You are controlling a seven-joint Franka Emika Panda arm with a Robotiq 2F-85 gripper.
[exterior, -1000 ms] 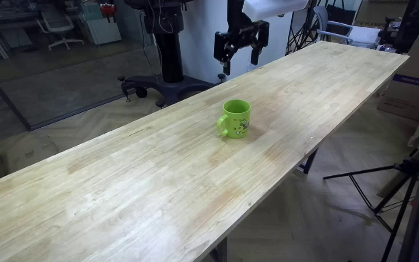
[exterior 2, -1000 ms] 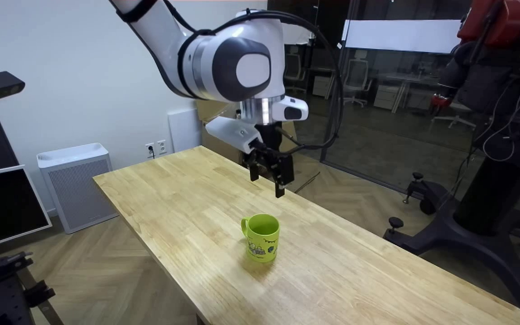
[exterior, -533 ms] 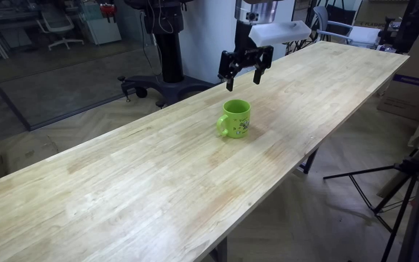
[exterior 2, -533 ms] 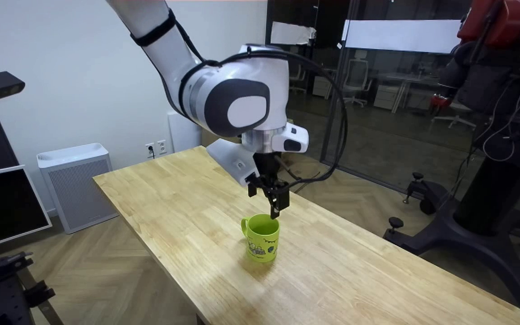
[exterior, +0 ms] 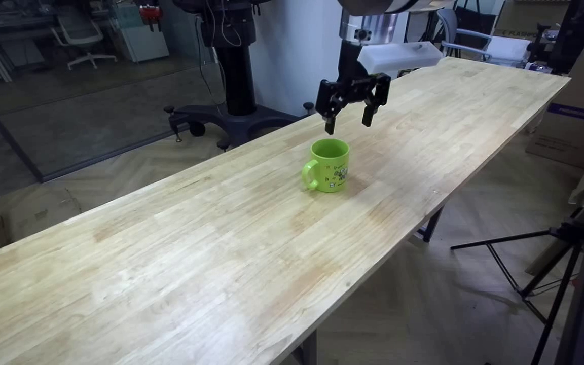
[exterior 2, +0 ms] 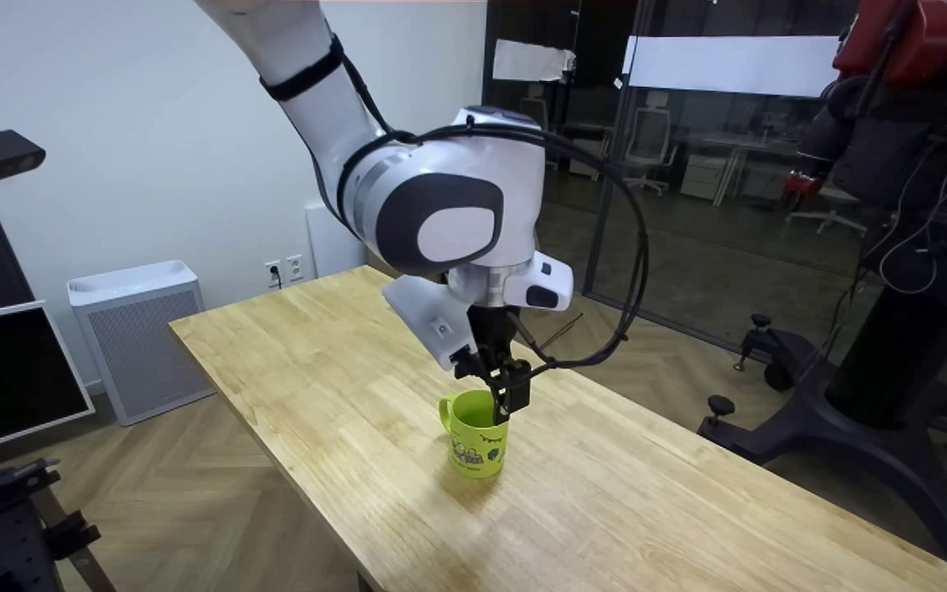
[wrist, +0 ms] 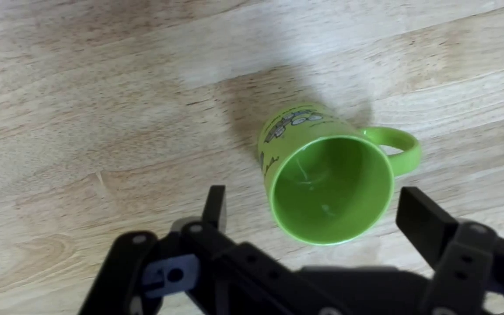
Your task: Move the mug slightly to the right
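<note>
The lime-green mug [exterior: 330, 167] stands upright on the wooden tabletop, and it also shows in an exterior view [exterior 2: 476, 444]. In the wrist view the mug [wrist: 328, 179] is seen from above, with its opening towards the camera and its handle on the right. My gripper [exterior: 349, 123] is open and empty, above the mug and apart from it. In an exterior view one finger of the gripper [exterior 2: 483, 396] overlaps the mug's rim. In the wrist view the fingers of the gripper [wrist: 313, 204] lie on both sides of the mug's opening.
The long wooden table [exterior: 221, 243] carries the mug. A dark wheeled stand [exterior: 239, 119] is on the floor past its long edge. A tripod [exterior: 530, 263] stands on the opposite side. A white box-like appliance [exterior 2: 145, 345] is near the wall.
My gripper has come down towards the mug and shifted slightly right in the exterior view where the handle faces left. It stays open. The mug has not moved.
</note>
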